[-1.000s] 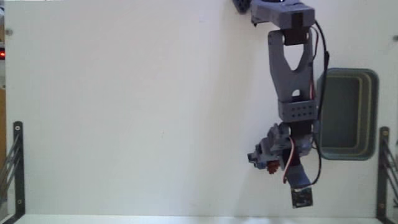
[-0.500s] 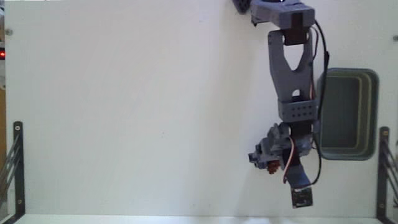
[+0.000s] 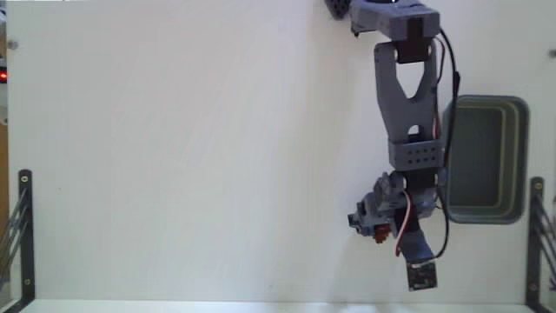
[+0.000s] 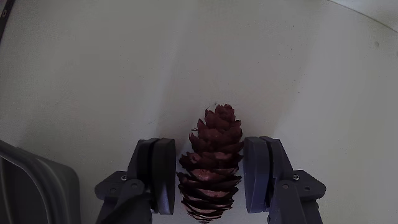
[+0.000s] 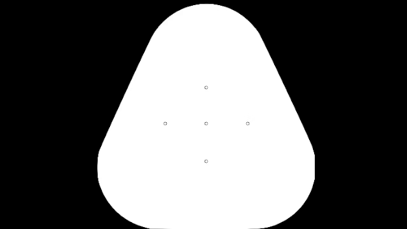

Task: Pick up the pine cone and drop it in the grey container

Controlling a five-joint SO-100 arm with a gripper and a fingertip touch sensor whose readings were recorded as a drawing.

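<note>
White tabletop [image 3: 191, 156] filled both the fixed view and the wrist view, plain and evenly lit. Black metal brackets stood at its left [image 3: 19, 228] and right [image 3: 536, 233] edges in the fixed view.

Your arm [image 3: 407, 96] reached from the top edge of the fixed view down toward the lower right, with a small circuit board [image 3: 422, 276] at its lowest end. You had the grey container [image 3: 512, 161] lying just to the right of the arm, partly covered by it; its corner [image 4: 31, 186] also showed at the lower left of the wrist view.

You had the gripper [image 4: 210, 175] set around the pine cone [image 4: 212, 163], one finger [image 4: 163, 175] at each side. Both jaws stood close against the cone's scales at a narrow spread, but you could not tell from the wrist view whether they were actually pressing on it. The cone pointed away from the camera, tip upward in that view, over bare table and outside the container. In the fixed view the cone was partly hidden by the arm
</note>
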